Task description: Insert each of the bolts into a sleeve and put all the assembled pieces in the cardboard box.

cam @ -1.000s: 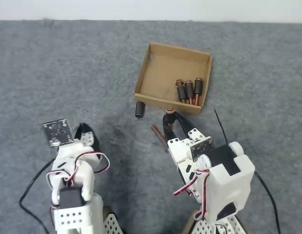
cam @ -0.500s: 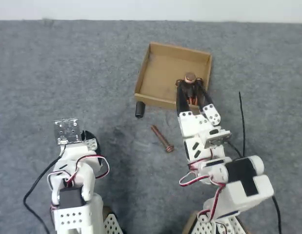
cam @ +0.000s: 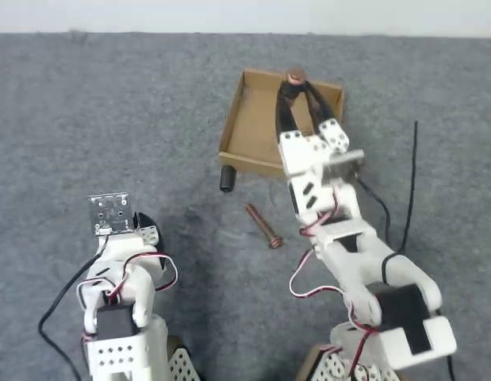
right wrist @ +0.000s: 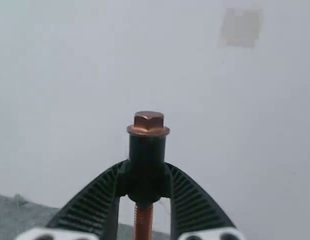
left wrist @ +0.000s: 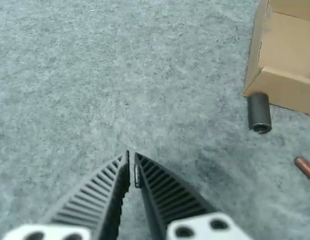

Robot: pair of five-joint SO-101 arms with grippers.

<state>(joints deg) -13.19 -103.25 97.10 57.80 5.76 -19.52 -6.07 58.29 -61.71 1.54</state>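
Risen higher over the cardboard box (cam: 232, 127), the right pincer (cam: 295, 86) grips a sleeve (right wrist: 146, 150) with 1 bolt (right wrist: 147, 122) inside, probably to drop it there; the left pincer (left wrist: 131, 160) is closed, empty.

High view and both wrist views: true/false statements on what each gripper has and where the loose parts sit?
1. The right gripper holds a bolt-and-sleeve piece. True.
2. The left gripper holds the loose sleeve. False: its fingers are shut on nothing; the sleeve lies on the carpet beside the cardboard box.
3. The loose bolt lies inside the cardboard box. False: it lies on the carpet outside it.
4. In the high view, the right arm stretches over the cardboard box. True.
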